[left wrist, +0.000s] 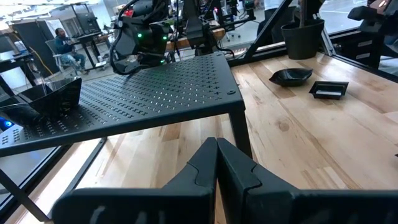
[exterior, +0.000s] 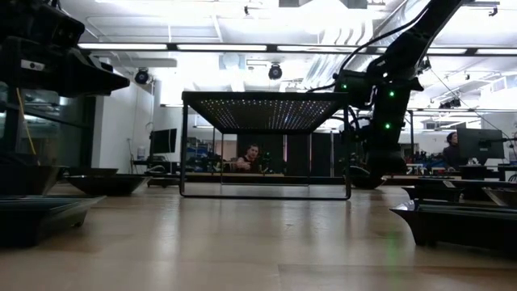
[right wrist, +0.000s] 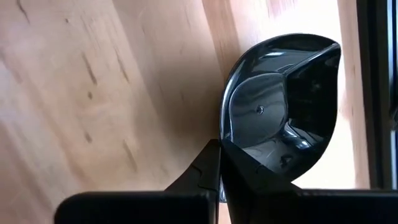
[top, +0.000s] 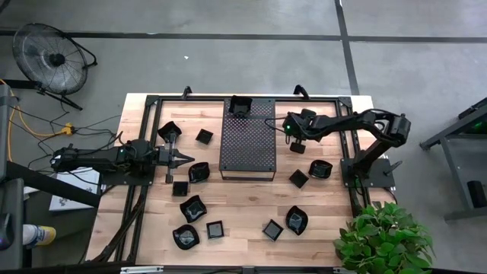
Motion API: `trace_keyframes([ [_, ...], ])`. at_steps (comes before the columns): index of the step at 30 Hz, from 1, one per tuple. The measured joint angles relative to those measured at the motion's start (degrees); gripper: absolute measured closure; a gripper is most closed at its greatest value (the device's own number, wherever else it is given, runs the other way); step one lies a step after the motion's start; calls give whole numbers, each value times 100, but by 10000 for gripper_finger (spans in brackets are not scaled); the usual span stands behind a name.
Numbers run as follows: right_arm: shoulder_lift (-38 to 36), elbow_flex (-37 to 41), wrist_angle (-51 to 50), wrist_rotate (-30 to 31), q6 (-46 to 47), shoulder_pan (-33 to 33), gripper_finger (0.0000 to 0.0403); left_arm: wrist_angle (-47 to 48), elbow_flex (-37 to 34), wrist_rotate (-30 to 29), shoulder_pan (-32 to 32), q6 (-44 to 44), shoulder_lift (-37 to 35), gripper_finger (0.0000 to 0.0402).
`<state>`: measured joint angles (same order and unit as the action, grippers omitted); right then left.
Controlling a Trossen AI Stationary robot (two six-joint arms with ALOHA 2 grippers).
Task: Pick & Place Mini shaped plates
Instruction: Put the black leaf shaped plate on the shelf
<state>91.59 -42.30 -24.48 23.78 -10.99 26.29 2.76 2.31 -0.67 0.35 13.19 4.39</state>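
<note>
High view: right tool [top: 295, 142] pinching a plate [right wrist: 280, 106] beside the perforated tray [top: 247, 137]; left tool [top: 186, 158] pressed together.

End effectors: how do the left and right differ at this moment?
The left end effector is shut on nothing, held level left of the perforated tray. The right end effector is shut on a rounded plate at its rim, pointing down right of the tray. Both are closed.

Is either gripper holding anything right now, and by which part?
The right gripper pinches a rounded black mini plate by its rim. The left gripper is shut on nothing.
</note>
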Motion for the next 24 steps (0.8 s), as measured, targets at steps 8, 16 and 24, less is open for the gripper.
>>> trace_keyframes([
  [8, -476, 11, -458, 220, 614, -455, 402, 0, 0, 0, -1, -2, 0, 400],
  [16, -1342, 9, -1155, 551, 1517, -1326, 402, 0, 0, 0, -1, -1, 1, 400],
  [24, -2054, 3, -1791, 695, 2452, -2241, 403, 1, 0, 0, -1, 0, -1, 400],
])
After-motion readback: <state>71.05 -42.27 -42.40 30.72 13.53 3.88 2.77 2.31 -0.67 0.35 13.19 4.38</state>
